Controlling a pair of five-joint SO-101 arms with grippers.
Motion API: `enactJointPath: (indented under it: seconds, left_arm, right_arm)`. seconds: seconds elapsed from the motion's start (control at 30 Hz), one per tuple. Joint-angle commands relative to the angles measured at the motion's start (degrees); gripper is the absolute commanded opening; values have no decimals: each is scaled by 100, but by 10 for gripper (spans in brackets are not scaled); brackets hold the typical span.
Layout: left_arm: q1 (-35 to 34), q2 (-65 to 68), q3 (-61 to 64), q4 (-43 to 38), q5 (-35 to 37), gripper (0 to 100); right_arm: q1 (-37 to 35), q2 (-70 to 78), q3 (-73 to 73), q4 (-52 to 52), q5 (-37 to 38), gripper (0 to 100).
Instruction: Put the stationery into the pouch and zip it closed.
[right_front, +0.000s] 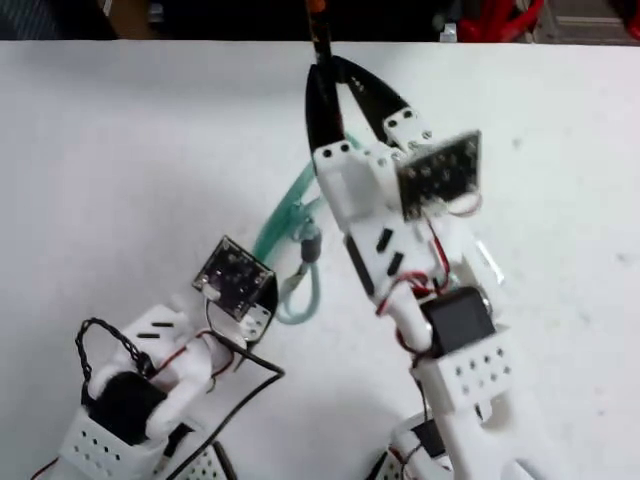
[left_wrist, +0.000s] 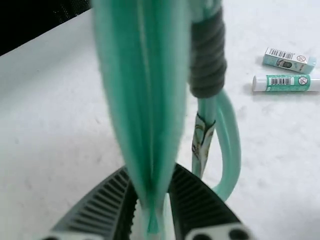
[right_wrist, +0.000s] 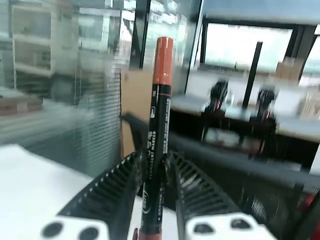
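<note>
Pouch (left_wrist: 140, 100), teal, is hanging edge-on in the left tool (left_wrist: 150, 175), which is clenching its rim. The grey zip pull (left_wrist: 207, 55) is dangling just beside it.

Marker (right_wrist: 157, 125), orange-capped, is sitting gripped in the right tool (right_wrist: 155, 170). Its long axis is running in line with the jaws, cap leading toward the far edge.

In the high view the pouch (right_front: 283, 215) is lying to the left of the right tool (right_front: 325, 75) and back toward the arm bases.

Judgement: the marker is pointing away from the pouch, so the right arm is needing to draw back and swing round before insertion. Pouch mouth not discernible.

A small tube and a small rectangular block are lying on the white tabletop (right_front: 120, 150), well apart from the pouch. Glass partitions and windows are showing beyond.
</note>
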Motion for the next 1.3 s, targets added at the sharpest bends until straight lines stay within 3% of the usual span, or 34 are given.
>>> enactJointPath:
  seconds: [0.0, 0.23, 0.57, 0.77, 0.9, 1.13, 1.27]
  left_arm:
    - [31, -13, -149, -97, -70, 22]
    - [31, -13, -158, -97, -70, 22]
    - [31, -13, -132, -193, -70, 22]
    - [22, -13, -132, -211, -62, 23]
    - [22, -13, -132, -211, -53, 23]
    - [22, -13, -132, -193, -53, 23]
    - [22, -13, -132, -193, -70, 24]
  right_arm:
    - [84, 163, 141, -154, -281, 17]
    - [48, -154, 774, -585, -290, 17]
    - [-242, -1262, 862, 1253, -202, 27]
    - [-409, -1349, 352, 2378, 70, 262]
    - [-374, -1288, -598, 3108, 70, 249]
    - [1024, -1279, -1503, 4426, 141, 220]
    - [1868, -1174, -1495, 5121, 1090, 183]
